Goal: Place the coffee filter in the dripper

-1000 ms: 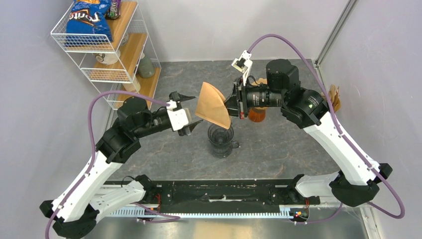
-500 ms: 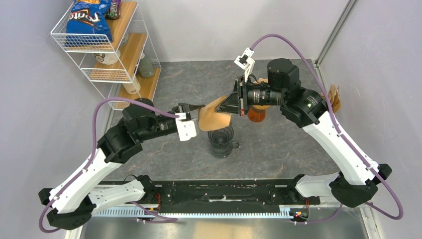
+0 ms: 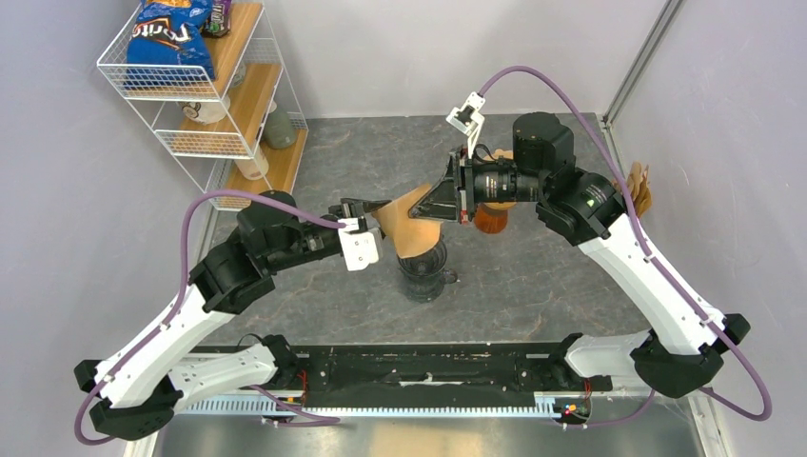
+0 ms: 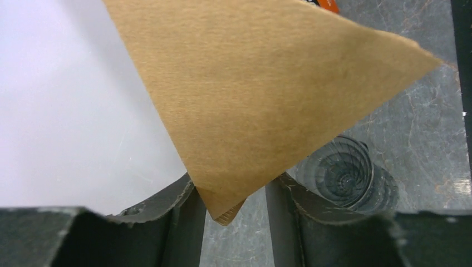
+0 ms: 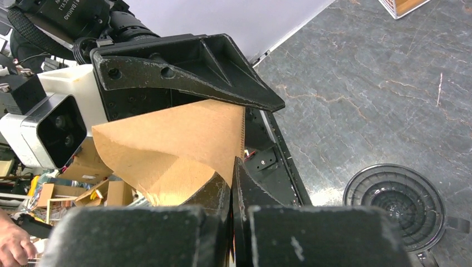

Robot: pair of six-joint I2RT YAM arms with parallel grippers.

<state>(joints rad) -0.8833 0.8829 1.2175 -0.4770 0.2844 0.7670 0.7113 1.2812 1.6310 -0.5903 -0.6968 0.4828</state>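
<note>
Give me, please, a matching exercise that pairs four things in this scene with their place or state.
Things:
1 coffee filter
2 dripper
3 right gripper
4 blue chip bag

Places or states:
A on top of the wire shelf
B shut on a paper edge
C standing on the table, empty
D brown, held off the table

Pairs: 1-D, 2-C, 3-B, 4-A

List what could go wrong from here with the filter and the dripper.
1. The right hand is shut on the edge of the coffee filter while the jaws of the left hand straddle its tip. If the arms pull apart, the thin paper may tear or crumple.
2. In the left wrist view the tip hangs off to one side of the dripper, so a release now would probably miss the opening.
</note>
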